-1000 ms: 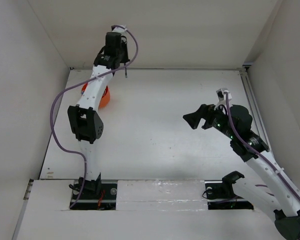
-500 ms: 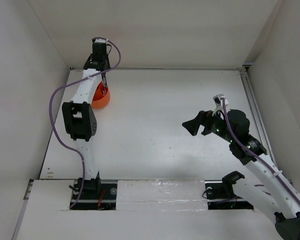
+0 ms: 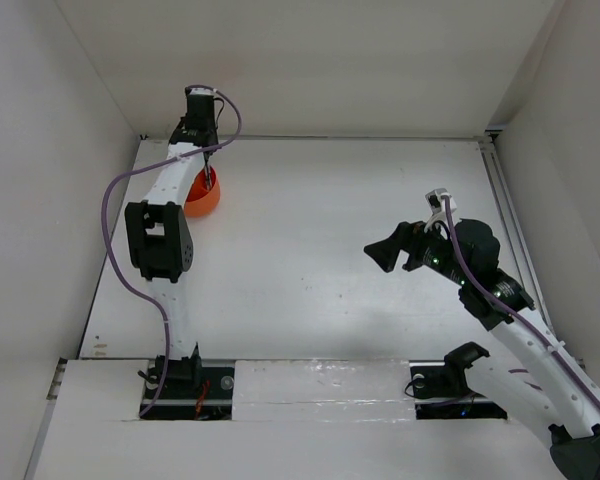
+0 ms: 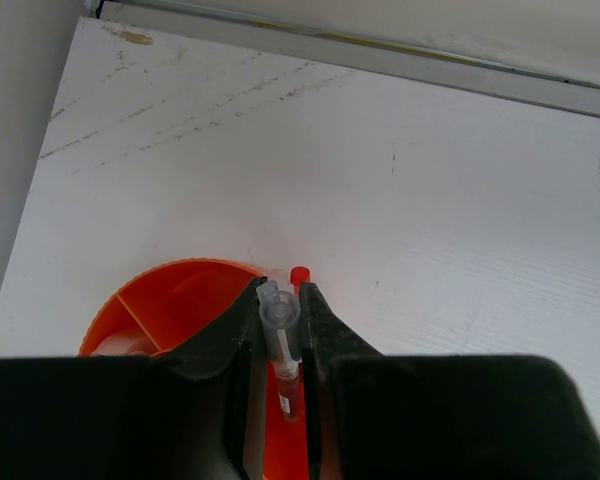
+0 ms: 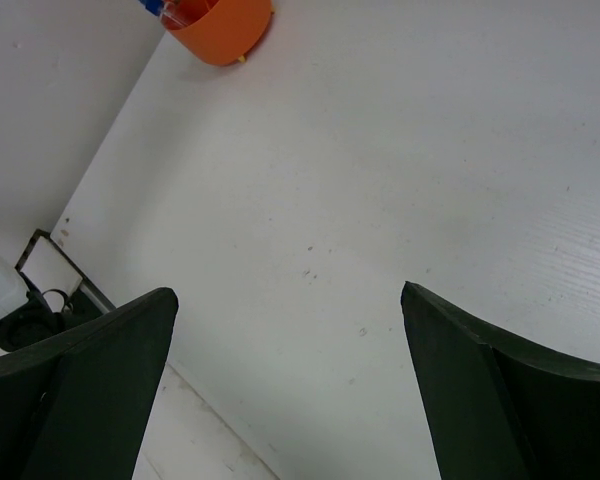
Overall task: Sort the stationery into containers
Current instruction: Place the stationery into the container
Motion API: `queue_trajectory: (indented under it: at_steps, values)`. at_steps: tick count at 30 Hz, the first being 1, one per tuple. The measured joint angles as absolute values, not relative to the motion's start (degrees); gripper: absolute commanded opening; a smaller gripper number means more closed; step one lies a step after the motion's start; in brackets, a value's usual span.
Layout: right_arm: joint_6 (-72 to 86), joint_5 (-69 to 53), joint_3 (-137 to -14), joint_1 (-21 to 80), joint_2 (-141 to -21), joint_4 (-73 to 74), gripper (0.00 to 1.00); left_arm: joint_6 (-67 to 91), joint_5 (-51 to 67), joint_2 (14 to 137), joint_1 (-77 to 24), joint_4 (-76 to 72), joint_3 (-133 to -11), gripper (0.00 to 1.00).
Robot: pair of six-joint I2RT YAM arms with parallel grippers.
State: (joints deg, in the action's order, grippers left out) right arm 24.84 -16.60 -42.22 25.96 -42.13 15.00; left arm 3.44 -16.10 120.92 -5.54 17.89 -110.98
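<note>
A white table (image 3: pixel 330 250) fills mid-frame, boxed by white wall panels (image 3: pixel 330 60). In the left wrist view, a grey metal strip (image 4: pixel 380 62) crosses the top, with faint scuffs (image 4: pixel 170 105) at upper left.

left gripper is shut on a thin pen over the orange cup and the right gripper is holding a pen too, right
Not quite. The right gripper is open and holds nothing, as the right wrist view shows. The rest stands: the left gripper is shut on a thin red-white pen over the orange cup.
</note>
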Motion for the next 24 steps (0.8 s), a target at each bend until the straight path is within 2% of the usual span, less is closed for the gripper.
queue_trajectory:
  at_steps: [1,6,9,13,15,17,18,21,22,24]
  values:
    - [24.84,-16.60,-42.22,25.96,-42.13,15.00,1.00,3.46,-16.10,120.92,-5.52,17.80,-110.98,0.10]
    - [24.84,-16.62,-42.22,25.96,-42.13,15.00,1.00,3.44,-15.46,120.92,-5.52,17.80,-110.98,0.41]
    - [24.84,-16.88,-42.22,25.96,-42.19,15.00,1.00,3.79,-14.83,120.92,-5.52,17.82,-110.98,0.49]
    - [24.84,-17.06,-42.19,25.96,-42.87,14.96,1.00,4.32,-14.17,120.90,-5.52,18.37,-111.13,0.51]
    - [24.84,-17.23,-42.19,25.96,-43.00,14.96,1.00,4.38,-14.11,120.73,-5.52,18.74,-111.15,0.57]
    - [24.84,-17.45,-42.19,25.96,-43.03,14.96,1.00,4.71,-13.96,120.11,-5.74,19.92,-111.39,0.64]
    - [24.84,-17.56,-42.19,25.96,-43.11,14.92,1.00,4.86,-13.96,119.57,-5.85,20.62,-111.77,0.74]
    - [24.82,-17.54,-42.24,25.96,-43.51,14.94,1.00,5.15,-13.93,116.90,-6.92,22.55,-114.13,0.90]
    - [24.73,-17.47,-42.33,26.00,-43.66,14.96,1.00,5.17,-13.78,115.46,-7.60,22.94,-115.07,0.99]
    - [24.53,-16.47,-42.87,26.24,-44.12,15.55,1.00,5.61,-13.02,111.83,-8.97,23.51,-116.77,0.99]
